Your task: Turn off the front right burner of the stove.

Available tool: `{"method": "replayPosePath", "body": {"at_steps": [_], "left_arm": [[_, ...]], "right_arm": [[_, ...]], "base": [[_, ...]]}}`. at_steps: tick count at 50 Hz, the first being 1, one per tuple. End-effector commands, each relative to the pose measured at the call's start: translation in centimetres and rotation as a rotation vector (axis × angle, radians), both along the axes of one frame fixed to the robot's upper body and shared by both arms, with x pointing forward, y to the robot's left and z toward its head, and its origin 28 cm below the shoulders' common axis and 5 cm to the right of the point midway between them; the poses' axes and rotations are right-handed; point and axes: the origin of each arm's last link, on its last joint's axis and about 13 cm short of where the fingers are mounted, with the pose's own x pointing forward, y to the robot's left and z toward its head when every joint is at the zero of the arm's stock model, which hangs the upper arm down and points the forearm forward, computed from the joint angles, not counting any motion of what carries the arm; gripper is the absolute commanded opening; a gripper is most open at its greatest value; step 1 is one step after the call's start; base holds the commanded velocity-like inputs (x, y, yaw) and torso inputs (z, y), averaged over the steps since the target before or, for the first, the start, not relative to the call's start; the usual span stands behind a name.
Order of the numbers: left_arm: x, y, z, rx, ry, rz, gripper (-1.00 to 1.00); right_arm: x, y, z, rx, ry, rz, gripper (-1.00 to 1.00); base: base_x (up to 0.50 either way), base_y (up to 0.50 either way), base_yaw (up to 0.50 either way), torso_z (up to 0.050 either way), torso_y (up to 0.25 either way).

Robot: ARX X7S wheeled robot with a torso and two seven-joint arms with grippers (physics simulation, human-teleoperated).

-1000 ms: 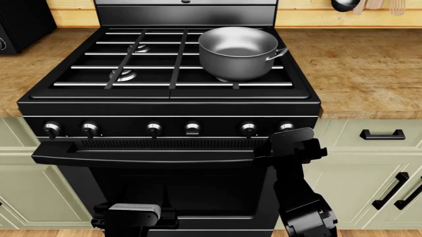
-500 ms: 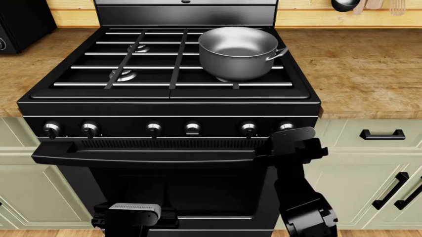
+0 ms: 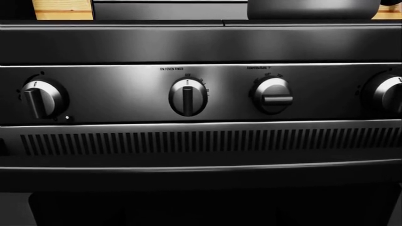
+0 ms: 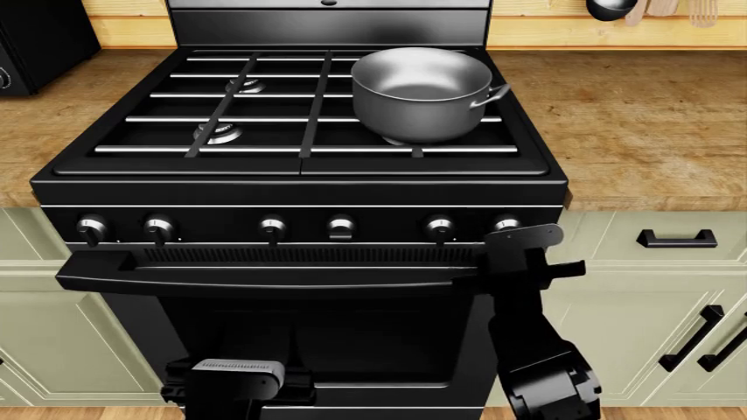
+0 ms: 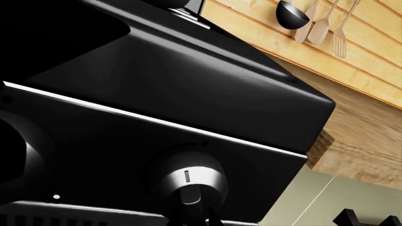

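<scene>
The black stove [image 4: 292, 188] fills the middle of the head view, with six chrome-faced knobs along its front. A steel pot [image 4: 421, 87] stands on the right grates, and the front right burner is hidden under it. My right gripper [image 4: 513, 238] is at the far-right knob [image 4: 506, 224]. In the right wrist view its dark fingertips [image 5: 213, 220] closely flank the bar of that knob [image 5: 186, 181]. My left gripper [image 4: 237, 378] hangs low before the oven door, its fingers unseen. The left wrist view shows the middle knobs [image 3: 187, 96].
The oven door's bar handle [image 4: 257, 276] runs just below the knobs, beside my right wrist. Wooden counter [image 4: 631, 114] lies on both sides, with pale green cabinets [image 4: 666, 297] below. A black appliance [image 4: 35, 44] stands at the back left. Utensils [image 5: 314, 23] hang on the wall.
My right wrist has rolled a little at the far-right knob. The left arm, the pot and the other knobs have not moved.
</scene>
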Motion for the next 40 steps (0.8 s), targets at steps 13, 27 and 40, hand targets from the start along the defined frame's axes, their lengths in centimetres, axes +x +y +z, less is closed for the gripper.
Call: {"method": "replayPosePath", "body": {"at_steps": [13, 27, 40], "left_arm": [[0.1, 0.0, 0.0, -0.001, 0.002, -0.001, 1.00], [0.3, 0.1, 0.1, -0.001, 0.005, -0.001, 1.00], [0.3, 0.1, 0.1, 0.008, 0.002, -0.002, 1.00]], "right_arm": [[-0.1, 0.6, 0.6, 0.083, -0.029, 0.039, -1.00], [-0.1, 0.9, 1.7, 0.279, -0.090, 0.059, -1.00], [0.2, 0.8, 3.8, 0.705, -0.152, 0.059, -1.00]], "base": [[0.00, 0.00, 0.00, 0.000, 0.000], [0.00, 0.00, 0.00, 0.000, 0.000], [0.00, 0.00, 0.00, 0.000, 0.001]]}}
